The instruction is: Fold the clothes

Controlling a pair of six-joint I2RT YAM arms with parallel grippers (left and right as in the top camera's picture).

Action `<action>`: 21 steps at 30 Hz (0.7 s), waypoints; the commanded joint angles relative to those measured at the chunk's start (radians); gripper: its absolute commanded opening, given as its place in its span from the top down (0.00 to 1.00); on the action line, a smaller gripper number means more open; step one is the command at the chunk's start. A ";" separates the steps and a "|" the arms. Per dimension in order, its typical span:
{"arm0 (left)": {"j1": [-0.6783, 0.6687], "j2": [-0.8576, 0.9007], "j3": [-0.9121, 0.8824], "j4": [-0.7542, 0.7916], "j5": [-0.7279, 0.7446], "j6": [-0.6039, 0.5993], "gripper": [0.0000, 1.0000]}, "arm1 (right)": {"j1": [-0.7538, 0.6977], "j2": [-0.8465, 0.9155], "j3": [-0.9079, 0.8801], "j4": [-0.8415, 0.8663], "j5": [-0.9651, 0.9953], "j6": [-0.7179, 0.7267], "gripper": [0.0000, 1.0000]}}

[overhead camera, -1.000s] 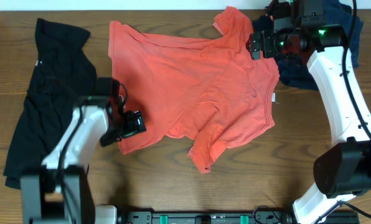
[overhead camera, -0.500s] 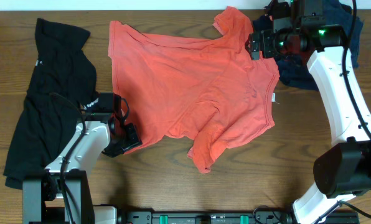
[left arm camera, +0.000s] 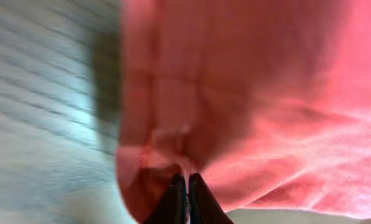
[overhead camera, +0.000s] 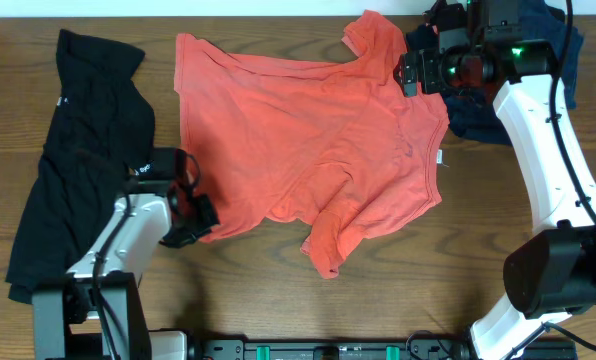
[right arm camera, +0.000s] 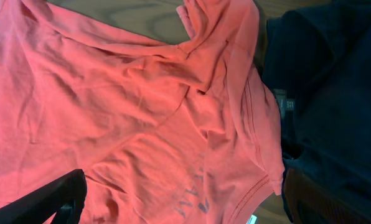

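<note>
A coral-red T-shirt (overhead camera: 318, 140) lies spread and wrinkled across the middle of the wooden table. My left gripper (overhead camera: 192, 216) sits at the shirt's lower left corner. In the left wrist view its black fingertips (left arm camera: 177, 191) are pressed together with a pinch of the red fabric (left arm camera: 266, 93) between them. My right gripper (overhead camera: 410, 72) hovers over the shirt's upper right part near a sleeve. It is open, its fingers (right arm camera: 64, 198) spread wide above the red cloth (right arm camera: 111, 93) and holding nothing.
A black garment (overhead camera: 78, 150) lies crumpled along the table's left side. A dark navy garment (overhead camera: 478, 112) is bunched at the back right under the right arm, its edge (right arm camera: 335, 93) touching the shirt. Bare wood (overhead camera: 278, 300) shows along the front.
My left gripper has gone from open to shut on the shirt's lower left corner and moved slightly down. The right arm has not moved.
</note>
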 commanded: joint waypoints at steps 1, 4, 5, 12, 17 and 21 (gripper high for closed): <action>0.072 -0.004 0.079 -0.020 -0.005 0.033 0.94 | 0.005 0.004 0.003 -0.005 -0.010 -0.013 0.01; 0.142 -0.018 0.142 -0.058 -0.005 0.084 0.94 | 0.005 0.004 0.003 -0.011 -0.010 -0.013 0.01; 0.158 -0.020 0.159 -0.068 -0.006 0.094 0.94 | 0.005 0.004 0.003 -0.012 -0.010 -0.013 0.01; 0.280 -0.061 0.274 -0.080 -0.022 0.149 0.94 | 0.005 0.004 0.003 -0.037 -0.010 -0.013 0.01; 0.341 -0.066 0.290 -0.063 -0.091 0.152 0.94 | 0.005 0.004 0.003 -0.061 -0.010 -0.013 0.01; 0.383 -0.066 0.290 -0.007 -0.108 0.151 0.94 | 0.005 0.004 0.003 -0.069 -0.010 -0.013 0.01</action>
